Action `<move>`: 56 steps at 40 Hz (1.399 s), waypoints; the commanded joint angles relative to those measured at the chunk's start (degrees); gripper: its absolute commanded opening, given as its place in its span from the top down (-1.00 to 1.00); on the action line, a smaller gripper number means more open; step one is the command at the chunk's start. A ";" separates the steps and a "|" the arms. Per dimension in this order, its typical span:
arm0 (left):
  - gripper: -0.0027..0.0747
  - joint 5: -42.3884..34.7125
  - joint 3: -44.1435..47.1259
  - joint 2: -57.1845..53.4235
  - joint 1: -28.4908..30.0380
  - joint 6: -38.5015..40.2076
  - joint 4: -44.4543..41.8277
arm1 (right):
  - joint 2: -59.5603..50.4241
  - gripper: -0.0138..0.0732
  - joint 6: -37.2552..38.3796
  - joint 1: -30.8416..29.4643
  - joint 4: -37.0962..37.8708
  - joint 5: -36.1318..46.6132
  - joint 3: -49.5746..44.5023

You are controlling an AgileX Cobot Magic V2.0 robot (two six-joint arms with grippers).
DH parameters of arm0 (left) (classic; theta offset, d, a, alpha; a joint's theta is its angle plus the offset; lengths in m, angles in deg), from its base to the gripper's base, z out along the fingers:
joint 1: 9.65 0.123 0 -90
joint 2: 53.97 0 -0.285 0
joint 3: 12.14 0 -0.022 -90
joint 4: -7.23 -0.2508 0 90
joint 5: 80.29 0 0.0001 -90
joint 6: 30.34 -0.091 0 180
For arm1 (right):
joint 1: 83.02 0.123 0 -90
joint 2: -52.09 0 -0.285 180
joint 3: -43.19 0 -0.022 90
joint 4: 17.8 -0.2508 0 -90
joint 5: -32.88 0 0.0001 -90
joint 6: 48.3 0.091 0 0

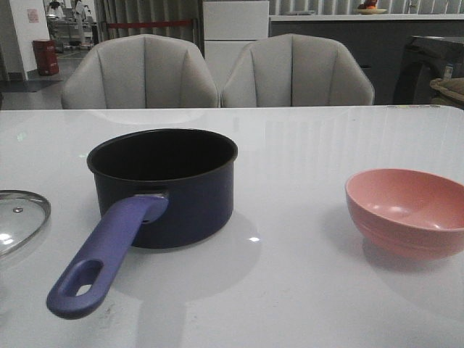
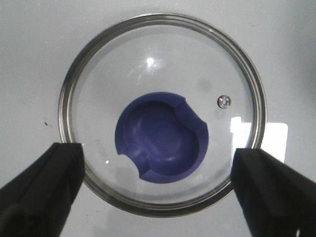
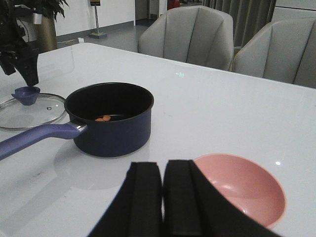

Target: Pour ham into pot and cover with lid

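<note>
The dark navy pot (image 1: 164,185) stands left of the table's middle, its blue-purple handle (image 1: 106,252) pointing toward the front. In the right wrist view the pot (image 3: 109,118) holds a few orange ham slices (image 3: 103,118). The glass lid (image 1: 18,217) lies flat at the table's left edge. In the left wrist view the lid (image 2: 163,74) and its blue-purple knob (image 2: 162,137) sit right below my open left gripper (image 2: 159,185), whose fingers stand either side of the lid, apart from the knob. My right gripper (image 3: 162,197) is shut and empty, above the table beside the pink bowl (image 3: 244,190).
The pink bowl (image 1: 409,210) stands empty at the table's right. Two grey chairs (image 1: 217,72) stand behind the far edge. The left arm (image 3: 19,44) hangs above the lid in the right wrist view.
</note>
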 commanded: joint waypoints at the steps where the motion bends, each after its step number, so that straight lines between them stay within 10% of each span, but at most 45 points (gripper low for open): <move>1: -0.70 -1.98 -1.87 -1.27 0.10 -0.45 0.68 | 0.54 0.27 -0.42 0.11 -0.59 3.82 1.37; 35: -0.67 -2.30 -1.96 7.76 0.10 -0.59 0.92 | 0.54 0.27 -0.42 0.11 -0.59 3.82 1.37; 56: 0.61 -3.16 -1.96 7.76 0.10 -0.59 1.34 | 0.54 0.27 -0.42 0.11 -0.59 3.82 1.37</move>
